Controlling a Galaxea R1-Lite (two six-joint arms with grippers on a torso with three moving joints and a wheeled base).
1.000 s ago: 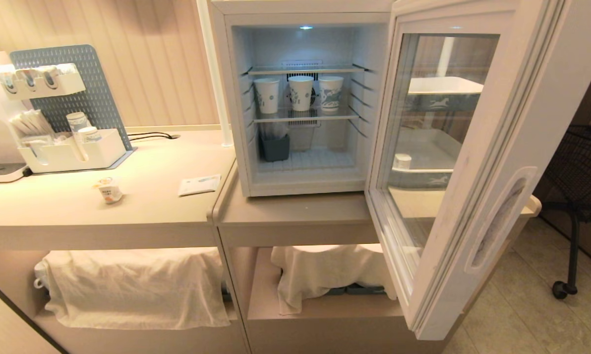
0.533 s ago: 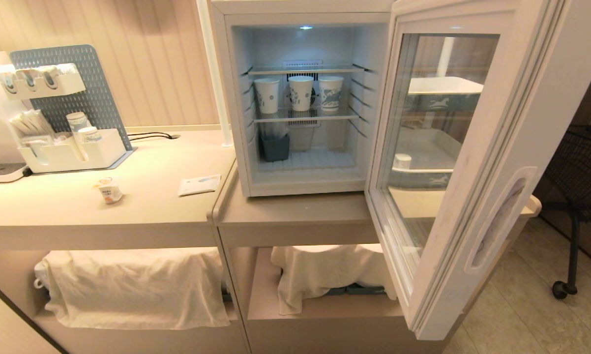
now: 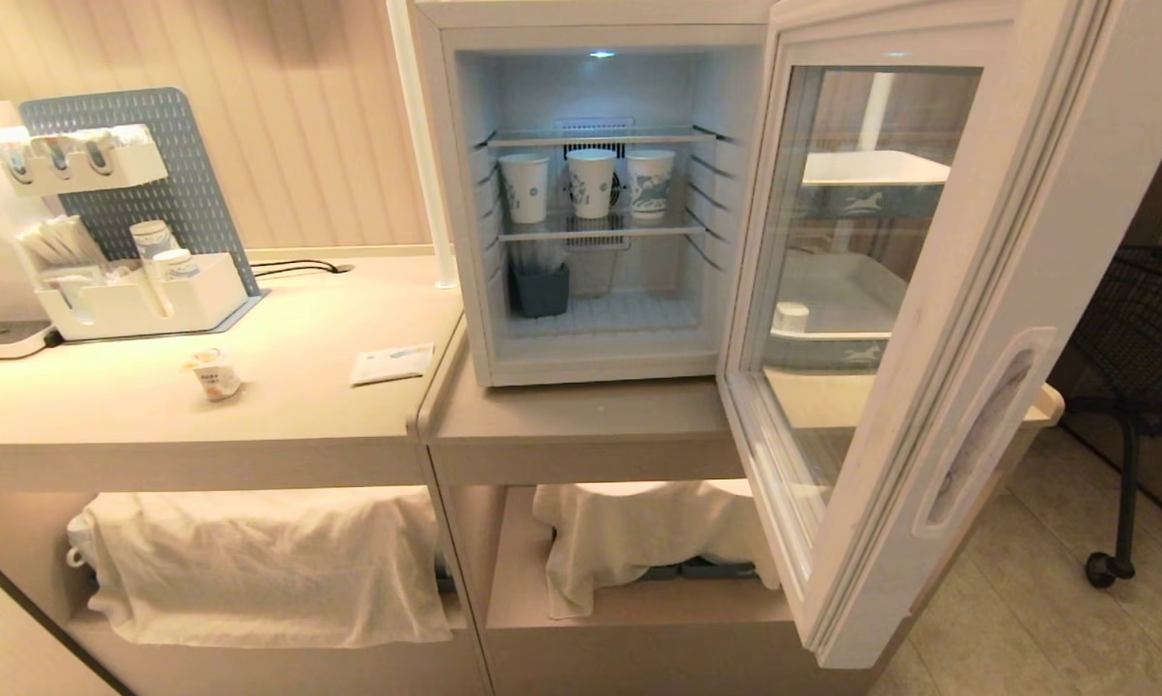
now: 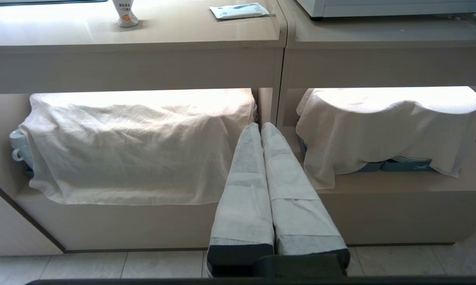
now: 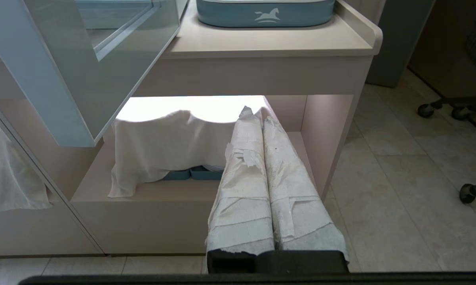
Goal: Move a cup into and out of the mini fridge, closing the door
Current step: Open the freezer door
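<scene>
The mini fridge (image 3: 591,193) stands on the right-hand counter (image 3: 581,416) with its door (image 3: 929,319) swung fully open toward the near right. Inside, 3 paper cups (image 3: 592,183) with blue print stand in a row on the middle wire shelf, and a dark grey bin (image 3: 539,288) sits at the lower left. The cup (image 3: 216,373), white with an orange label, stands upright on the left-hand counter (image 3: 204,406), left of a flat paper packet (image 3: 392,362) and near a white organizer (image 3: 136,300). White cloths (image 4: 135,142) cover the items on the lower shelves. The left gripper (image 4: 260,128) hangs low before the shelf divider, its 2 wrapped fingers pressed together and holding nothing. The right gripper (image 5: 254,114) hangs low before the right lower shelf, fingers likewise together and empty.
</scene>
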